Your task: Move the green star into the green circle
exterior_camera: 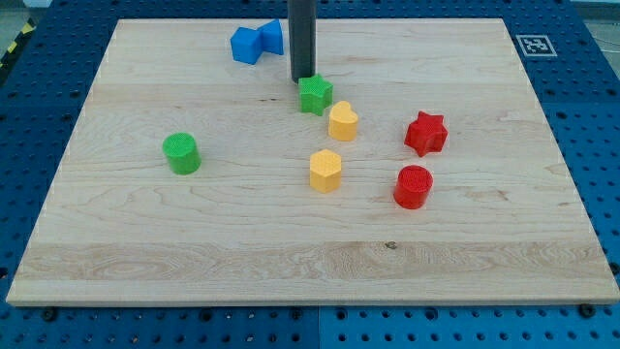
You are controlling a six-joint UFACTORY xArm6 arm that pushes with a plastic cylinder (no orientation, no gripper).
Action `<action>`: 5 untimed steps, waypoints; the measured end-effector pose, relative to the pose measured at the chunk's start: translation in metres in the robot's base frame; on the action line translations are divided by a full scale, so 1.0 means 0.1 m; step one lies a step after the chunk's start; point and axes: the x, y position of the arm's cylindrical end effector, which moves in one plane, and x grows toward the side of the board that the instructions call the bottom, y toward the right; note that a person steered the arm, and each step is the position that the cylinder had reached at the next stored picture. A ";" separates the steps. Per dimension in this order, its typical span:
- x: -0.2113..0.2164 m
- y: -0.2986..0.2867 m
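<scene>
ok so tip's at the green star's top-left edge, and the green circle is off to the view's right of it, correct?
Not quite. My tip is at the top-left edge of the green star, but the green circle sits toward the view's left and lower down, not right. The camera view shows it. To the star's right are only yellow and red blocks.

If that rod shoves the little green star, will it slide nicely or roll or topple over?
Probably slide: the green star sits flat and squat on the smooth wooden board, so toppling looks unlikely. Its points make rolling improbable, though it may spin if my tip, now at its upper-left edge, pushes off-centre. It might also bump the yellow block close by.
</scene>
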 end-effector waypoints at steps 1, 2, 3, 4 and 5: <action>-0.01 0.10; -0.02 0.20; -0.01 0.26; 0.03 0.26; 0.07 0.26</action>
